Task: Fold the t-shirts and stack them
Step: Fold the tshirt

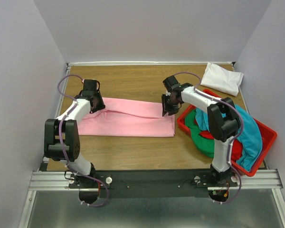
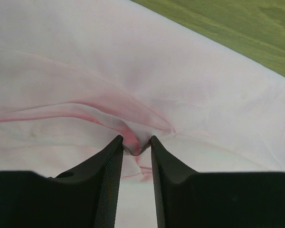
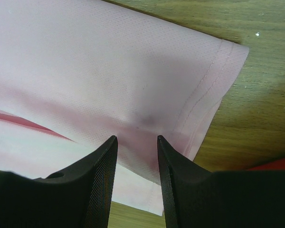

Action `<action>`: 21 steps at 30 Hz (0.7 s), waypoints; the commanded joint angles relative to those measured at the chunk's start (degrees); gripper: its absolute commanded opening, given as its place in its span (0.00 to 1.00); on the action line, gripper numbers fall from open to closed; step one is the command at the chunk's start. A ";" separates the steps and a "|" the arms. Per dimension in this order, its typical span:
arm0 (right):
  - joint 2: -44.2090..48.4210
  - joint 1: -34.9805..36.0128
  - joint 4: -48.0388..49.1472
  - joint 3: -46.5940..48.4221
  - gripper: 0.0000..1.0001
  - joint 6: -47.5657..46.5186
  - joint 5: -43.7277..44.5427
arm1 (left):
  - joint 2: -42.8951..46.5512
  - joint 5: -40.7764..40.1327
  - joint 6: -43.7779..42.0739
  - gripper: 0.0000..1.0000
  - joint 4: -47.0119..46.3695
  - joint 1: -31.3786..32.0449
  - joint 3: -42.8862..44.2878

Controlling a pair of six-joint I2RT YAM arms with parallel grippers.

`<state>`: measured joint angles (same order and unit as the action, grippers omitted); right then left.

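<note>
A light pink t-shirt lies flat across the middle of the table, folded into a long band. My left gripper is at its left end, and in the left wrist view the fingertips are closing on a bunched pucker of pink cloth. My right gripper is at the shirt's right end, and in the right wrist view the jaws are open, with the tips down on the pink cloth close to its stitched hem. A folded white t-shirt lies at the back right. Teal, green and red shirts are heaped in the bin.
A red plastic bin sits at the right edge of the table, right beside my right gripper. The table's wood top shows behind the pink shirt and in front of it. Grey walls close in the back and both sides.
</note>
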<state>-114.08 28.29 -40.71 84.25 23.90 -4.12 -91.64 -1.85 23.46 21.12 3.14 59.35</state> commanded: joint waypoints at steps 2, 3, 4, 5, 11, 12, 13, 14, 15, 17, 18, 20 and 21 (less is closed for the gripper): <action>1.41 0.62 0.45 -1.28 0.47 -0.61 0.17 | 3.21 0.62 0.88 0.36 1.73 0.29 -2.92; 1.41 0.62 0.54 -1.63 0.46 -0.61 0.16 | 4.17 0.79 0.97 0.36 1.90 0.29 -3.45; 1.41 0.62 0.54 -1.80 0.46 -0.70 0.16 | 4.71 1.14 1.14 0.36 1.99 0.29 -4.76; 1.58 0.71 0.63 -2.07 0.46 -0.61 0.25 | 5.23 1.40 1.23 0.35 2.08 0.29 -5.56; 2.20 0.89 0.81 -3.21 0.46 -0.61 0.52 | 10.86 5.71 3.16 0.37 2.17 0.38 -11.18; 2.20 0.89 0.81 -3.21 0.46 -0.52 0.52 | 12.26 6.93 3.43 0.43 2.34 0.38 -11.71; 2.11 0.80 0.81 -3.21 0.46 -0.52 0.52 | 13.05 7.64 4.04 0.46 2.43 0.47 -12.32; 2.11 0.89 0.81 -3.13 0.46 -0.52 0.52 | 13.67 8.26 4.31 0.48 2.43 0.47 -12.50; 2.02 0.80 0.81 -3.12 0.46 -0.61 0.43 | 15.16 9.66 4.48 0.52 2.69 0.47 -12.68; 2.02 0.80 0.81 -2.77 0.46 -0.61 0.52 | 17.00 10.20 4.92 0.59 3.48 0.55 -12.60; 1.93 0.89 0.81 -2.69 0.46 -0.52 0.52 | 17.54 9.41 5.01 0.61 3.75 0.55 -12.25; 1.85 0.89 0.81 -2.16 0.46 -0.52 0.52 | 17.63 7.05 4.75 0.68 4.01 0.38 -10.14; 1.85 0.89 0.72 -2.07 0.47 -0.52 0.43 | 17.11 3.99 4.66 0.69 4.27 0.21 -9.18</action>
<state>-113.93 28.56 -40.29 81.67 23.90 -4.12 -75.40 5.10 27.70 24.32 3.40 47.42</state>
